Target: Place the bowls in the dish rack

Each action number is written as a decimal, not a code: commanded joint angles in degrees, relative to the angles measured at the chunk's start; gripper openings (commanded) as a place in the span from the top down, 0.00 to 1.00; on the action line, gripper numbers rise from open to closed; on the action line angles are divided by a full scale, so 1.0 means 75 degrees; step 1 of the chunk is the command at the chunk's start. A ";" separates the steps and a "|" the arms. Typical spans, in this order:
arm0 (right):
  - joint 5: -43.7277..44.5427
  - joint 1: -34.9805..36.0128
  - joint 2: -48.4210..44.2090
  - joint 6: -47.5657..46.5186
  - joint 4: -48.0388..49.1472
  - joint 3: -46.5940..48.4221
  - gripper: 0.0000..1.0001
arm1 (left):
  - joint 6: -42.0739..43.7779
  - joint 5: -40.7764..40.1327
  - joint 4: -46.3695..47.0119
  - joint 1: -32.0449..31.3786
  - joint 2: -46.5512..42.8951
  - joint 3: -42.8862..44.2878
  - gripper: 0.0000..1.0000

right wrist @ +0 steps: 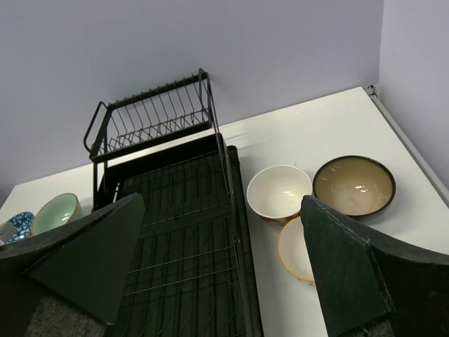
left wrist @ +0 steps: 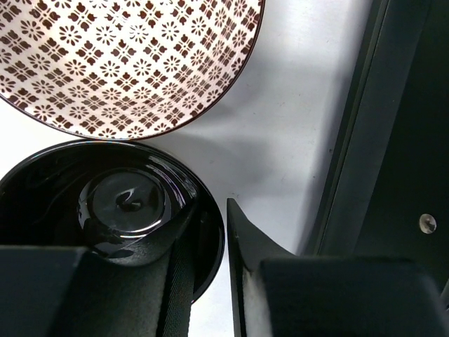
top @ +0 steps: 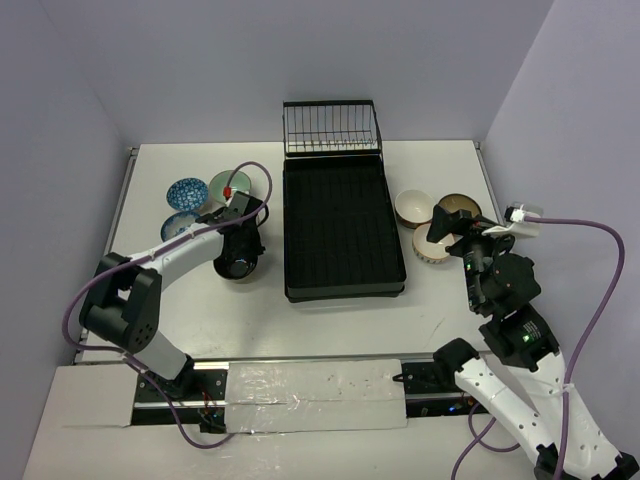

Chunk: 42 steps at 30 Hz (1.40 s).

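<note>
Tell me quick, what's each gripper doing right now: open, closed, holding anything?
Left gripper: astride the rim of the black bowl; whether it is clamped cannot be told.
Right gripper: open, holding nothing.

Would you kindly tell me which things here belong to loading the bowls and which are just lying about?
Job: dish rack; black bowl; brown-patterned bowl; blue bowls; green bowl; cream bowl; tan bowl; orange-rimmed bowl.
Lying about: white tape strip; purple cables.

Black bowl (left wrist: 126, 200) (beside the brown-on-white patterned bowl)
</note>
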 commanded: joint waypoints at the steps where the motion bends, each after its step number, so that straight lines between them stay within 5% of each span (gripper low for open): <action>1: 0.0132 0.0053 -0.0065 0.0094 0.0265 -0.0091 0.00 | -0.0107 -0.0053 -0.0032 -0.0073 0.0104 0.0320 0.74; 21: 0.0097 0.0053 -0.0276 0.0129 0.0265 -0.0173 0.00 | 0.0010 -0.0475 -0.0852 -0.0296 0.0490 0.0719 0.81; 25: 0.0097 0.0053 -0.0299 0.0129 0.0253 -0.0173 0.00 | 0.0022 -0.0404 -0.1039 -0.0320 0.0456 0.0777 1.00; 35: -0.0009 0.0053 -0.0299 0.0164 0.0265 -0.0150 0.00 | 0.0290 0.0333 -0.1228 -0.0343 -0.1980 0.1127 1.00; 42: 0.0015 0.0053 -0.0416 0.0129 0.0253 -0.0138 0.00 | 0.0502 0.1700 0.0140 -0.0331 -0.3353 0.1691 1.00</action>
